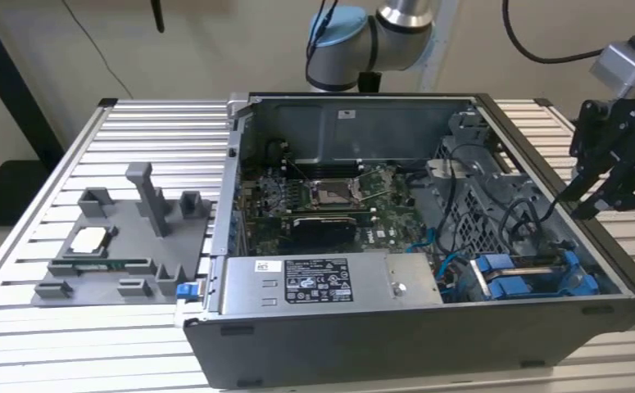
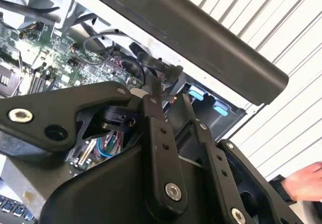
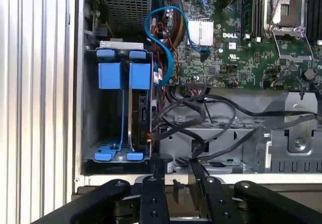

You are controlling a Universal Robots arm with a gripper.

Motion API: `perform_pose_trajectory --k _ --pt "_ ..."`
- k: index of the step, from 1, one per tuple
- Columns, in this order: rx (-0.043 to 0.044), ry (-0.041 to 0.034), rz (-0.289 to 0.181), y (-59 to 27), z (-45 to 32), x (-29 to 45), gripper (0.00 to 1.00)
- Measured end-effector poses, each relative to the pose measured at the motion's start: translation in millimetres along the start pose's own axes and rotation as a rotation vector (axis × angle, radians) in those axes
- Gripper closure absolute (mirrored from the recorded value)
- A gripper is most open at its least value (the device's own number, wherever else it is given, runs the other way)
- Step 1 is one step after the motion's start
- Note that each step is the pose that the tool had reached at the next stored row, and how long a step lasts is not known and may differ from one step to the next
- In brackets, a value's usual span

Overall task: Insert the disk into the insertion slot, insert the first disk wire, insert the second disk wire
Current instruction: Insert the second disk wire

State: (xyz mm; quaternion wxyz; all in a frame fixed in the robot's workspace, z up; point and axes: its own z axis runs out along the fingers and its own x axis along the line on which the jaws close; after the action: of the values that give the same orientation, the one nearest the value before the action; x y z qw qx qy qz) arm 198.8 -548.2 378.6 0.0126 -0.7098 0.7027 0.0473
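Black and two-fingered, my gripper (image 1: pixel 607 203) hangs over the rim of the open dark-grey metal computer case (image 1: pixel 405 336), on the exterior view's right. Its fingers (image 3: pixel 152 189) stand apart, and I can make out nothing clamped between them. In the first wrist view the flat disk (image 3: pixel 140 116), seen edge-on in its bright blue plastic frame, appears to sit already inside the narrow dark-grey metal insertion slot (image 3: pixel 90 108). It is in the compartment nearer the green motherboard (image 3: pixel 226 58). The compartment beside the case wall looks empty apart from its own blue clip. Loose black cables (image 3: pixel 187 103), which I take for the disk wires, lie tangled just beside the disk's connector end, and one looks plugged in, though I cannot be sure. From here I judge the main risk to be snagging. Open fingers could hook a cable loop or the thin blue cable (image 3: pixel 170 65) arching near the slot and drag it, or strike the case rim directly beneath them. A connector gripped crooked could jam against the disk's socket. A person's hand (image 2: pixel 304 181) rests near the case over the ribbed metal table (image 1: pixel 142 131), close enough to my gripper to be caught by a swing.
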Motion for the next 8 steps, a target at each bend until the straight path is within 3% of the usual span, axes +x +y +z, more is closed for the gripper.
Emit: perform_pose_trajectory --k 8 --pt "0.0 0.0001 0.0 -10.5 -0.4 -1.9 0.67"
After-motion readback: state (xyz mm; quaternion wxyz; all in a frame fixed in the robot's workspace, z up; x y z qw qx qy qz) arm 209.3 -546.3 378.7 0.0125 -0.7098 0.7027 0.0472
